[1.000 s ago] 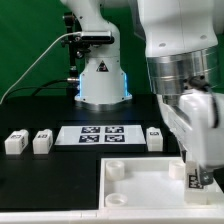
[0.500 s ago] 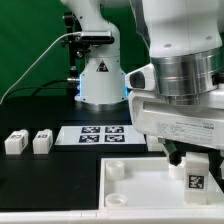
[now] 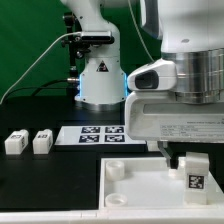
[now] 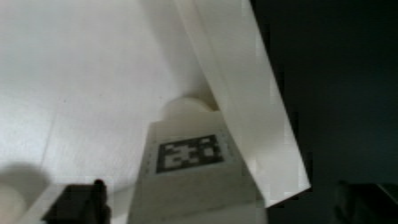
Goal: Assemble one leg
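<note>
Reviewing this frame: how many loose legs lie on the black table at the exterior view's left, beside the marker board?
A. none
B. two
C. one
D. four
B: two legs lie side by side on the black table, on the exterior view's left of the marker board.

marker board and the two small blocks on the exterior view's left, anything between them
Nothing: in the exterior view only bare black table separates the marker board from the nearer block; the other block sits beyond.
</note>
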`<state>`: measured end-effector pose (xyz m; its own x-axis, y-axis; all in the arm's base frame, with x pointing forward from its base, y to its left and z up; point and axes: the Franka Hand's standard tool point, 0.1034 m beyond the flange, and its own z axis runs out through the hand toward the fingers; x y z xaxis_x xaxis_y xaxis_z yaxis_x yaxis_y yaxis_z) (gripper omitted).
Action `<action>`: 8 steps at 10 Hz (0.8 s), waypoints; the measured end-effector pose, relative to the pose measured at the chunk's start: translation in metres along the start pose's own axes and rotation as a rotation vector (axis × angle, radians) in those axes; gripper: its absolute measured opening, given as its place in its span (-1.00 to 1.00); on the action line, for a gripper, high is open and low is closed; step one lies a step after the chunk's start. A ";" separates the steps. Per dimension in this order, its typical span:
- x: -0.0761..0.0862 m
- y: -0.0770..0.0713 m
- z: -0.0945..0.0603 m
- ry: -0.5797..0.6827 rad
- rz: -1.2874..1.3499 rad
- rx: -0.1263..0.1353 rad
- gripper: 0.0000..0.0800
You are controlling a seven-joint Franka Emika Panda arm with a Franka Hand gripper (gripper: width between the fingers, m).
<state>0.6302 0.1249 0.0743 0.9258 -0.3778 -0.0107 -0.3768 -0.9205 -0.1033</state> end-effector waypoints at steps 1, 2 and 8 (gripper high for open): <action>-0.001 -0.001 0.000 -0.002 0.064 0.004 0.21; -0.001 -0.002 0.000 -0.007 0.208 0.009 -0.24; 0.002 0.006 0.003 -0.038 1.001 0.025 -0.25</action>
<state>0.6302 0.1191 0.0705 0.1836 -0.9735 -0.1363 -0.9827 -0.1783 -0.0503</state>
